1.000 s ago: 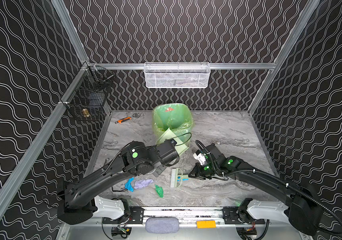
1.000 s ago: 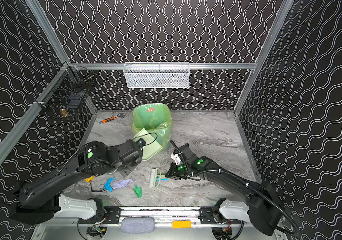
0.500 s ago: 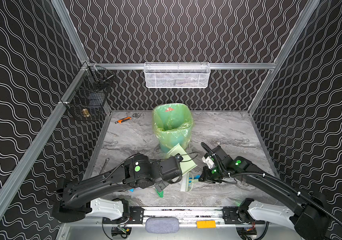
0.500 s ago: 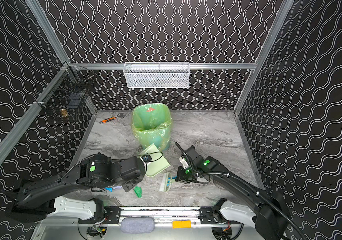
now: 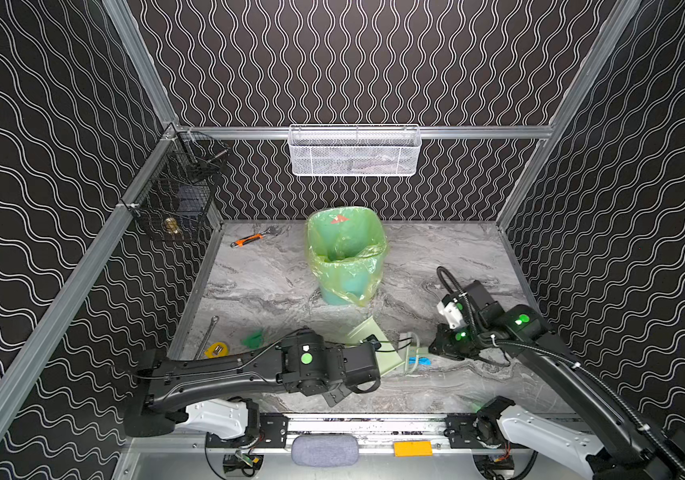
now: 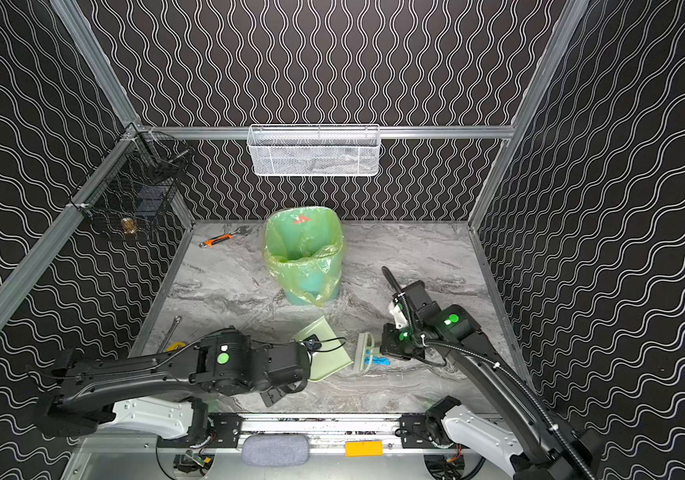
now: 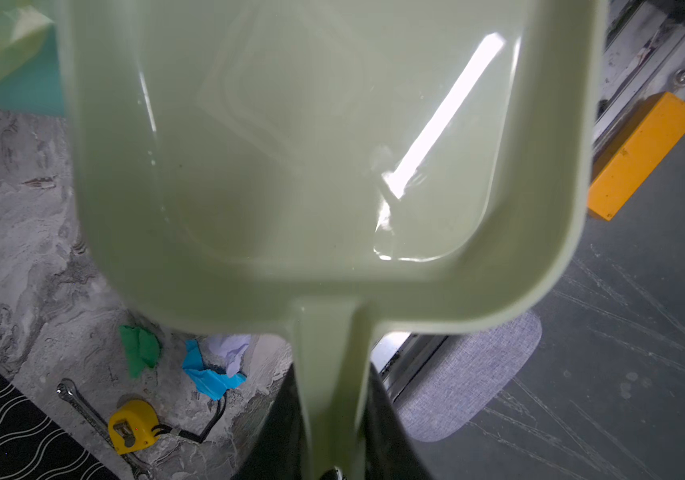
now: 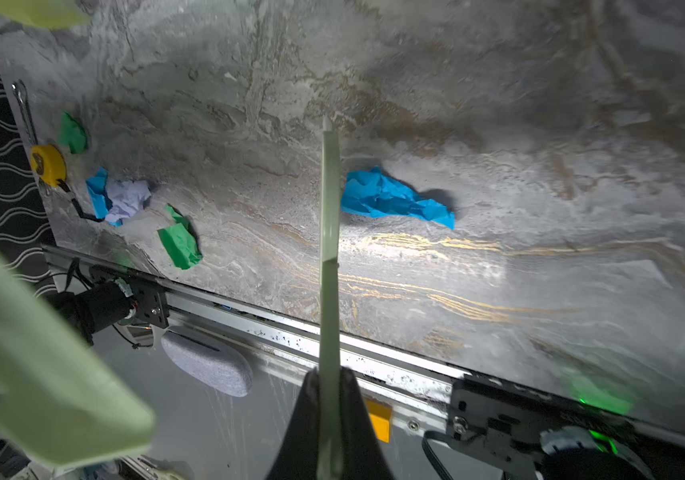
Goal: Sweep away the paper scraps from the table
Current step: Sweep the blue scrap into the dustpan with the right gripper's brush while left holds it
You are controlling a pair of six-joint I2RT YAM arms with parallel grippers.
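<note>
With the left pincer (image 7: 332,451) grasping an empty dustpan (image 7: 290,145) and the right pincer (image 8: 330,424) grasping the brush (image 8: 329,199) beside one blue scrap (image 8: 390,201) near the middle, the other scraps (image 8: 128,199) lie unswept on the near-left tabletop (image 5: 436,257).

Twin high front views of the whole table (image 5: 436,257); two close wrist views, both down onto its front edge.
</note>
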